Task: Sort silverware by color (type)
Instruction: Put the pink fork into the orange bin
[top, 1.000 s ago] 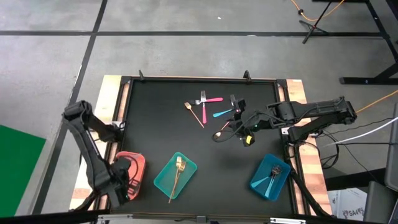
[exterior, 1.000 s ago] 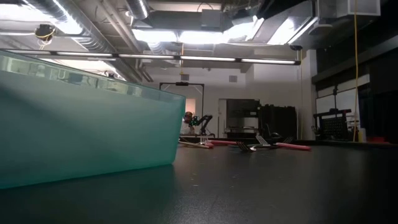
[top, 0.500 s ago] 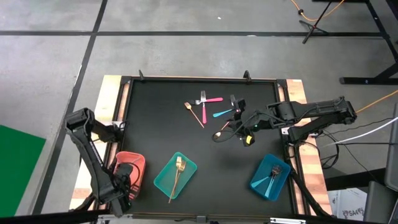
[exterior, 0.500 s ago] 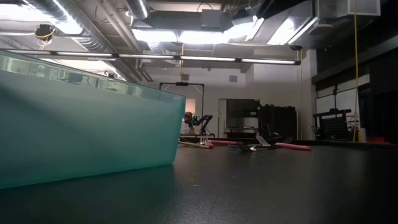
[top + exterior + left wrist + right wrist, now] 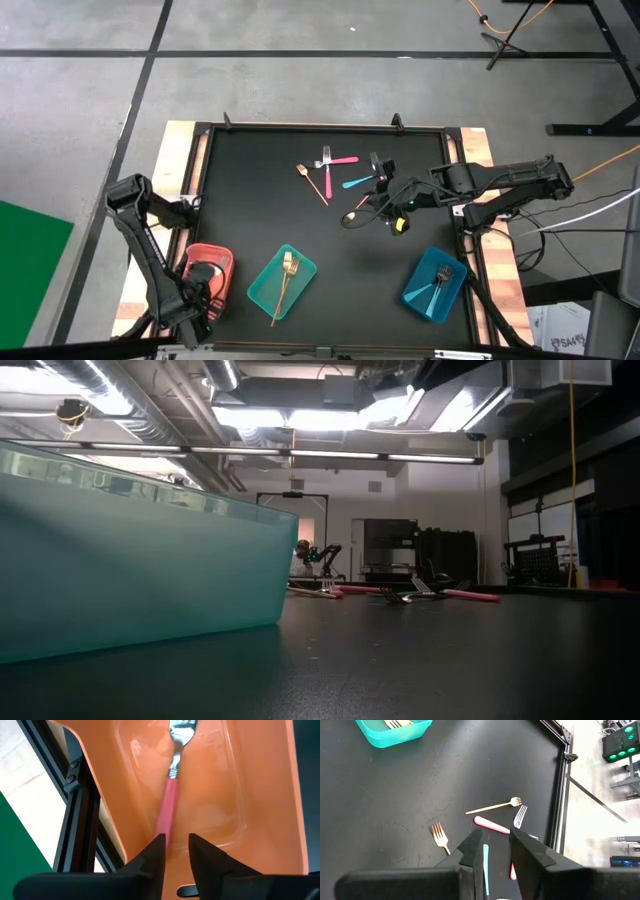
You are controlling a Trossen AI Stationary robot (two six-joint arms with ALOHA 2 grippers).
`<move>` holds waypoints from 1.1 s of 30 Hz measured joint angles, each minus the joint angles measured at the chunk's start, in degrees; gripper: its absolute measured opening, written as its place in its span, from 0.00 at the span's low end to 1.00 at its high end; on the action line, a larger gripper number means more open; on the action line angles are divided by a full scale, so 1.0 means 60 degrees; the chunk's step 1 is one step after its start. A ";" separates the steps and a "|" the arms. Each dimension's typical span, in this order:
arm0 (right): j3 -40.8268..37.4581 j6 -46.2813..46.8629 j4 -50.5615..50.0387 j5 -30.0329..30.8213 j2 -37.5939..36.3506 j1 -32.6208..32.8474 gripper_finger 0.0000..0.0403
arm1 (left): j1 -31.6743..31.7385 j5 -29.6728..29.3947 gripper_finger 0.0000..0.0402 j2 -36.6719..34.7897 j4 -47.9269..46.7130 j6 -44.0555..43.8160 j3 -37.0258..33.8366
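Observation:
My left gripper (image 5: 175,851) hangs over the coral tray (image 5: 208,265) at the table's near left, pointing down, its fingers open. A pink-handled fork (image 5: 170,795) lies flat on the tray's floor, and its handle end runs behind one fingertip. My right gripper (image 5: 491,845) hovers open above the loose silverware at the table's middle: a gold fork (image 5: 312,180), two pink-handled pieces (image 5: 340,160), a light-blue-handled one (image 5: 356,182), and one more piece (image 5: 355,212).
A teal tray (image 5: 262,290) with two gold forks (image 5: 286,275) stands at the near middle. A blue tray (image 5: 420,295) with blue-handled pieces stands near right. The teal tray's wall (image 5: 140,550) fills the low view's left. A raised black frame (image 5: 300,127) edges the table.
My left arm has sunk a little toward the coral tray, then held still. The loose silverware stays put.

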 joint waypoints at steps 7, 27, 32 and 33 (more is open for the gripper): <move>0.0000 0.0000 -0.0004 0.0000 0.0000 0.0003 0.21 | 0.0004 -0.0009 0.24 -0.0007 0.0040 -0.0094 0.0000; 0.0011 0.1014 -0.2171 -0.0013 -0.0196 -0.1008 0.21 | 0.0834 -0.4360 0.23 -0.1489 -0.1245 -0.0238 0.1588; 0.0018 0.1738 -0.2530 -0.0762 -0.0352 -0.2152 0.21 | 0.1800 -0.6814 0.23 -0.1848 -0.1328 0.1169 0.1588; 0.0018 0.1957 -0.2548 -0.1010 -0.0371 -0.2393 0.21 | 0.2049 -0.7070 0.23 -0.1905 -0.1332 0.1521 0.1588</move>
